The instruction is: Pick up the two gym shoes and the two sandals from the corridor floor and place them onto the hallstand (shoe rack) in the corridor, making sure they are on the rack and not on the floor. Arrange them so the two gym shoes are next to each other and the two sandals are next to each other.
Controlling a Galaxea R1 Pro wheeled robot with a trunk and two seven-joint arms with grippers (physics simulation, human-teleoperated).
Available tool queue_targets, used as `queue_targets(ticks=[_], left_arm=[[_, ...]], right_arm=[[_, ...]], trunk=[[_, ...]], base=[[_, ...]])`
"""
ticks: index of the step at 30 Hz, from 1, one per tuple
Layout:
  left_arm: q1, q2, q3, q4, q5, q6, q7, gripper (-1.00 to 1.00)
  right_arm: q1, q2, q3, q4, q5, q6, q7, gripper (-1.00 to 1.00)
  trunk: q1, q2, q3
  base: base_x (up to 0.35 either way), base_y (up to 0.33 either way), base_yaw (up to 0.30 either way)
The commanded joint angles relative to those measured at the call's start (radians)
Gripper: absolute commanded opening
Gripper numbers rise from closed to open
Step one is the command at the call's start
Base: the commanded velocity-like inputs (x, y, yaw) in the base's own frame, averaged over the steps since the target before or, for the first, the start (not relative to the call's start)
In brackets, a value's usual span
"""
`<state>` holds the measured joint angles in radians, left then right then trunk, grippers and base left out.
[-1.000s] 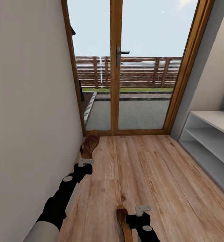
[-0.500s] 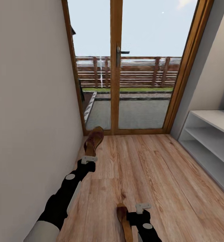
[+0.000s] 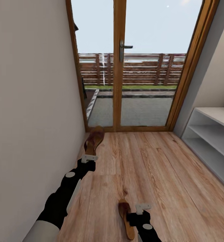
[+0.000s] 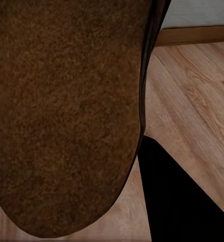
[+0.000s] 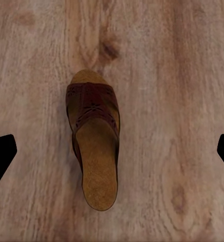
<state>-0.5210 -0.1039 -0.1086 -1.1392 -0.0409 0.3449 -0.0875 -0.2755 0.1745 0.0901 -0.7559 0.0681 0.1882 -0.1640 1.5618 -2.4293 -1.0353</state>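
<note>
Starting at your left, the left pincer [image 3: 88,158] has one sandal [image 3: 94,140] lifted off the wood floor [image 3: 152,168] close to the wall [image 3: 31,101]; in the left wrist view its tan sole fills most of the picture, so the fingers look clamped on its heel end, though only one finger shows plainly there. Further right and nearer you, the second sandal [image 3: 126,215] lies flat on the floor, just beside the right pincer [image 3: 143,207]. The right wrist view looks straight down on this sandal [image 5: 94,143], with the two dark fingertips [image 5: 2,151] spread wide apart on either side of it and well clear of the leather, touching nothing. Ahead stands the glass door [image 3: 122,67]. At the far right edge you see pale open shelves [image 3: 213,141], with bare tiers as far as the picture reaches; whether this is the shoe rack you want cannot be told from here. By my reckoning you are early in the job: one sandal is in hand, one waits to be gripped, none sits on a shelf, and the sneakers remain to be dealt with.
</note>
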Motion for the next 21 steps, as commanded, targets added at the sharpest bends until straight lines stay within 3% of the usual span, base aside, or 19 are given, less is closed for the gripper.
queue_targets(ticks=[1, 10, 21], left_arm=[[-0.001, 0.0, 0.001, -0.001, -0.007, 0.006, -0.007, -1.0], [-0.001, 0.0, 0.001, 0.004, -0.007, 0.006, -0.007, -1.0], [-0.001, -0.004, -0.002, 0.002, -0.007, 0.006, -0.007, -1.0]], right_arm=[[0.0, 0.0, 0.002, -0.002, 0.007, 0.008, -0.005, 1.0], [0.0, 0.0, 0.002, -0.008, 0.007, 0.008, -0.005, 1.0], [-0.001, 0.0, 0.002, -0.017, 0.008, 0.009, -0.005, 1.0]], trunk=[[0.004, -0.008, -0.006], [0.038, -0.071, -0.047], [0.043, -0.073, -0.106]], base=[[0.0, 0.0, 0.087], [0.0, 0.0, 0.083], [0.0, 0.0, 0.076]])
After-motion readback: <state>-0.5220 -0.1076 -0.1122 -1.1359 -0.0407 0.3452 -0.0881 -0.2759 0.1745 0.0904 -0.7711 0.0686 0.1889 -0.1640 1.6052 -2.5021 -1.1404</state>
